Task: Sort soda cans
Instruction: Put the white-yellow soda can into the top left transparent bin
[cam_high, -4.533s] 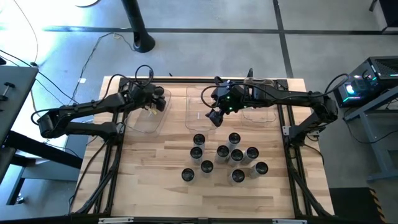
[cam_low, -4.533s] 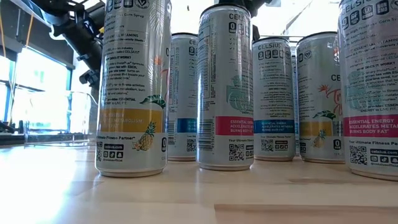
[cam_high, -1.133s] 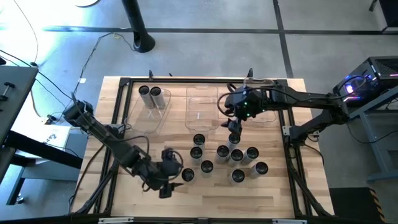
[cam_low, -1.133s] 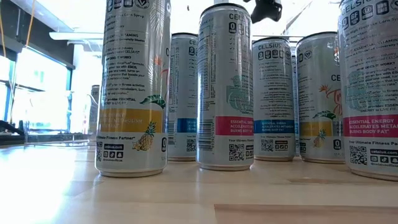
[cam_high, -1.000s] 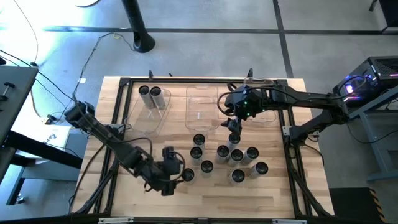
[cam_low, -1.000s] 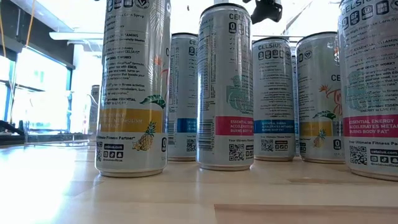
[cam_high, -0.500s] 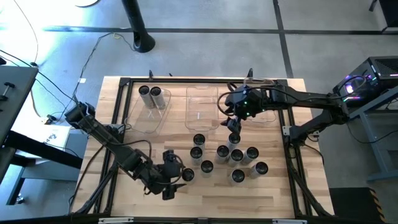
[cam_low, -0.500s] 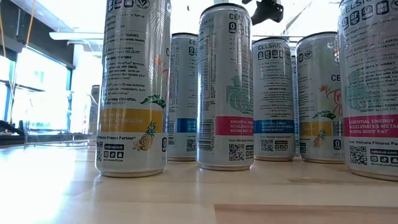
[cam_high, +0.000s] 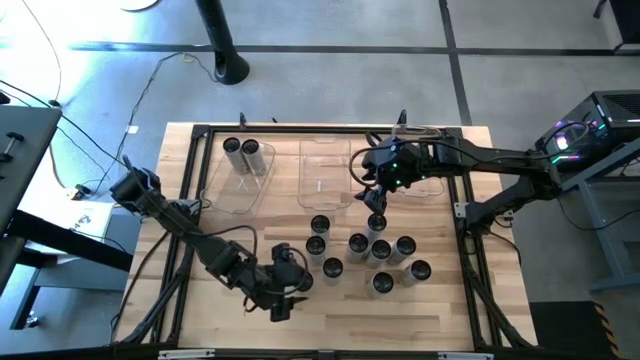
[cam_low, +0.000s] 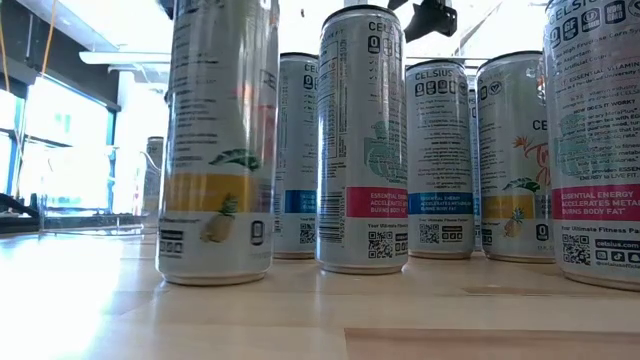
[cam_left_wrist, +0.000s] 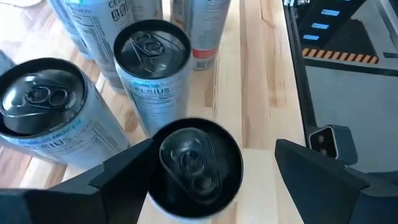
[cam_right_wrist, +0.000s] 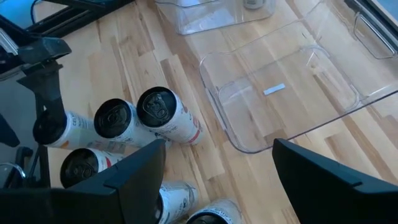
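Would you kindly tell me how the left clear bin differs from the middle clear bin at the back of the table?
The left bin holds two standing cans at its far end; the middle bin holds none. The left bin is clear of both arms, while the right end effector hovers open by the middle bin's front right corner. Both are clear rectangular bins along the table's far edge.

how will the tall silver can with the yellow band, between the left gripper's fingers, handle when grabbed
The tall silver can with the yellow band stands narrow and upright, so a sideways nudge would probably tip it. Its smooth printed wall looks slippery. The left gripper straddles its round dark top, so a centred squeeze should hold.
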